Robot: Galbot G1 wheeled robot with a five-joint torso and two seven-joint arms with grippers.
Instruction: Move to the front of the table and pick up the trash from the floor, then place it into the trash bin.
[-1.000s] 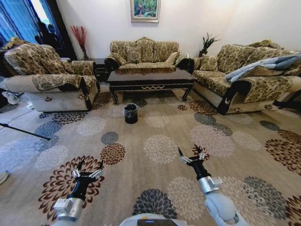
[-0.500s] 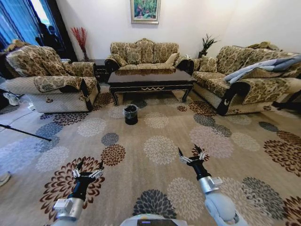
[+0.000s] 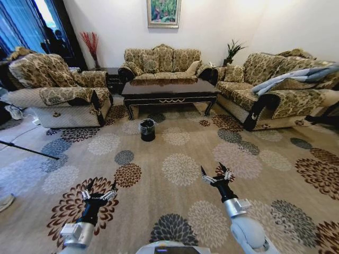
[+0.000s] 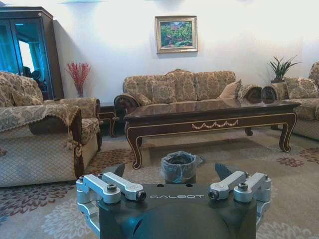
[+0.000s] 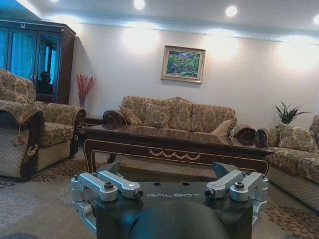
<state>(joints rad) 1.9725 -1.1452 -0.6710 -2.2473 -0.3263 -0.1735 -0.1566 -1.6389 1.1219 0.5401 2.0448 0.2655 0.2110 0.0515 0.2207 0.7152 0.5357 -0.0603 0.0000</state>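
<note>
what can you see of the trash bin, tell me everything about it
The trash bin is a small round black container standing upright on the patterned carpet, just in front of the dark wooden coffee table and much lower than it. A clear crinkly plastic bag lines it and folds over the rim, as the left wrist view shows. Nothing but the carpet touches it; both pincers hang far back from it. Its contents cannot be made out.

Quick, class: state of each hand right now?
Left hand: open, holding nothing.
Right hand: open, holding nothing.
</note>
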